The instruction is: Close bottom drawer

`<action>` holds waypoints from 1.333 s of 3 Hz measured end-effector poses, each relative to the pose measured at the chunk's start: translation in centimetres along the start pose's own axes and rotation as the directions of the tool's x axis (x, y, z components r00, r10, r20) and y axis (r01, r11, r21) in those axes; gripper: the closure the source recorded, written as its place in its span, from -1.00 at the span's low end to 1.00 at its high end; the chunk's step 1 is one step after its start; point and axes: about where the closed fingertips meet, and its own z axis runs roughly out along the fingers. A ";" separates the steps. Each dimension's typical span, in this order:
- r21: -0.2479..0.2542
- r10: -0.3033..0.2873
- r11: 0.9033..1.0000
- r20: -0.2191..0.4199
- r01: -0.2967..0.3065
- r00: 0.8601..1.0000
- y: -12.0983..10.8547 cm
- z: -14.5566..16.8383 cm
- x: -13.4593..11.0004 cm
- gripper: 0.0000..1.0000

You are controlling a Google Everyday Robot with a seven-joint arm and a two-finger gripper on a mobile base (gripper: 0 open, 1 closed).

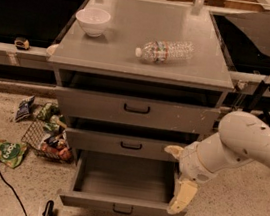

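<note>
In the camera view, your gripper (171, 179) sits at the right-hand front corner of the cabinet (141, 65). Its two cream fingers (183, 195) are spread well apart and hold nothing. One points down, the other up and to the left.

The bottom drawer (119, 181) lies just left of the gripper and is pulled far out. It looks empty inside. Its narrow front (85, 201) is below and left of the lower finger, which hangs by the drawer's right front corner. I cannot tell whether the finger touches it. The upper finger is level with the middle drawer (99, 141), which is a little way out.

Expect the drawer to be stiff sheet metal: rigid, hard and smooth. Empty, it should feel light and roll easily on its runners, so it may run faster than you want.

There is no need to grip anything. The small black handle (122, 209), left of and below the gripper, is for pulling. For closing, press flat on the front panel near its middle. A push at the right corner, where the gripper is now, could skew the drawer on its rails and make it bind.
</note>
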 end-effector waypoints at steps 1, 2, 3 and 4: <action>-0.006 -0.018 1.000 0.025 0.018 1.000 -0.5 4.7 3.7 -1.00; -0.041 -0.045 0.998 0.078 0.048 0.996 -0.8 11.4 6.9 -1.00; -0.084 -0.041 0.995 0.146 0.054 0.988 -0.7 17.4 9.1 -1.00; -0.163 0.000 0.986 0.230 0.039 0.973 1.0 24.8 10.8 -1.00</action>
